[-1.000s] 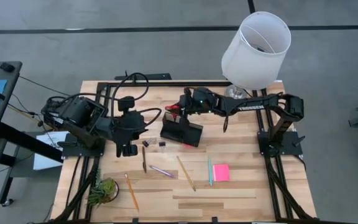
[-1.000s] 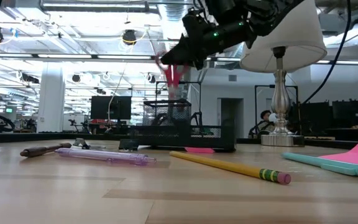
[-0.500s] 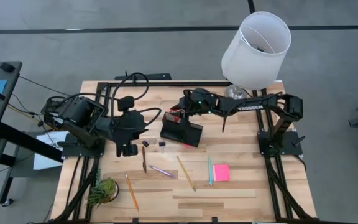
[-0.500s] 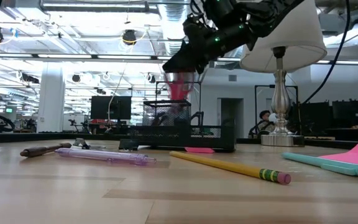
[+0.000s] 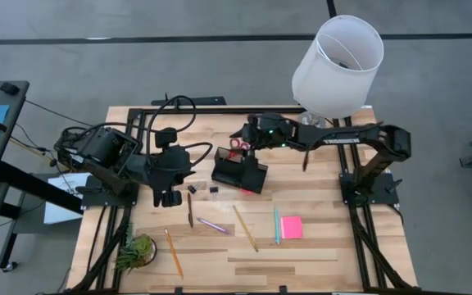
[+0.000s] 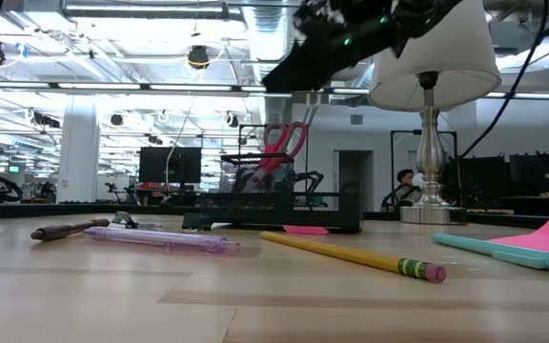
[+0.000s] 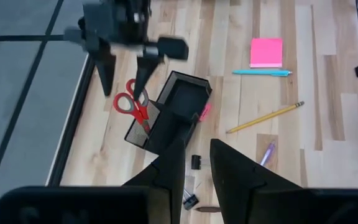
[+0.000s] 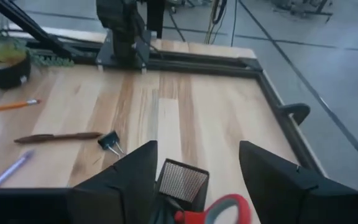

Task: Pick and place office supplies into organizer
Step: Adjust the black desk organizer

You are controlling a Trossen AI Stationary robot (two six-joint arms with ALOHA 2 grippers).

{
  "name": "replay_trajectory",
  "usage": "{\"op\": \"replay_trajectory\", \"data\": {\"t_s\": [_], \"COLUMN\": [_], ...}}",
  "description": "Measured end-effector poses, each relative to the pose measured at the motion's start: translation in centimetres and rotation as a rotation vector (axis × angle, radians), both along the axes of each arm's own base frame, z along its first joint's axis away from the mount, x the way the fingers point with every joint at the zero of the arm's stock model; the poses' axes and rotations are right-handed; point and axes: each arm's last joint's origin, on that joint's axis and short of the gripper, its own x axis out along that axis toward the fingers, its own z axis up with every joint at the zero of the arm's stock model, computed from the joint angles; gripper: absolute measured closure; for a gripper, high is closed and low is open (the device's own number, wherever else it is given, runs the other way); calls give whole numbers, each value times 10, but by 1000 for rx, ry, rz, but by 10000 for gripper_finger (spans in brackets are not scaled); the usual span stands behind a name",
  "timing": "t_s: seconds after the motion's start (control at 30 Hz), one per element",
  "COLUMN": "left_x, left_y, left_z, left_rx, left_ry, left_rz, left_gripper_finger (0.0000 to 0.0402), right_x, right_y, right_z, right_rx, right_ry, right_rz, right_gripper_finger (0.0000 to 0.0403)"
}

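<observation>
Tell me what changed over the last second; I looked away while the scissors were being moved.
The right gripper lowered the red-handled scissors into the organizer's taller mesh box, opened, let them go and rose clear. They now stand there, handles up. The left gripper and the pens, pencils and sticky pad on the table stayed put.

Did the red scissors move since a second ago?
Yes. The red scissors dropped from the right gripper into the organizer, handles poking up; the open jaws now hang above it, near the lamp.

Grey concrete floor (image 5: 179,49) around the table, ceiling lamps (image 6: 198,57) and ducts overhead, dark monitors (image 6: 170,164) beyond
</observation>
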Motion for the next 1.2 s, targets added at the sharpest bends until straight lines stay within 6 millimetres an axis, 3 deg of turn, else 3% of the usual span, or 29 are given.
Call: {"op": "replay_trajectory", "data": {"t_s": [0.13, 0.3, 0.5, 0.6, 0.7, 0.83, 1.03, 1.2], "left_x": [0, 0, 0, 0, 0, 0, 0, 0], "left_y": [0, -1, 0, 0, 0, 0, 0, 0], "left_z": [0, 0, 0, 0, 0, 0, 0, 0], "left_rx": [-6, -15, 14, 20, 14, 8, 8, -1], "left_ry": [3, 7, 1, -2, -5, -7, -7, -4], "left_rz": [-5, -12, -6, -1, 9, 15, 17, 12], "left_gripper_finger": [333, 333, 333, 333, 333, 333, 333, 333], "right_x": [-25, -52, -52, -45, -38, -31, -26, -24], "right_y": [6, 28, 77, 98, 116, 132, 128, 111], "right_z": [20, 14, -26, -50, -61, -84, -120, -119], "right_rx": [44, 308, 323, 295, 282, 286, 186, 179], "right_ry": [62, 280, 397, 460, 478, 537, 650, 645], "right_rz": [-12, 16, 165, 152, 193, 169, 4, -32], "right_gripper_finger": [180, 192, 252, 311, 378, 390, 399, 401]}}
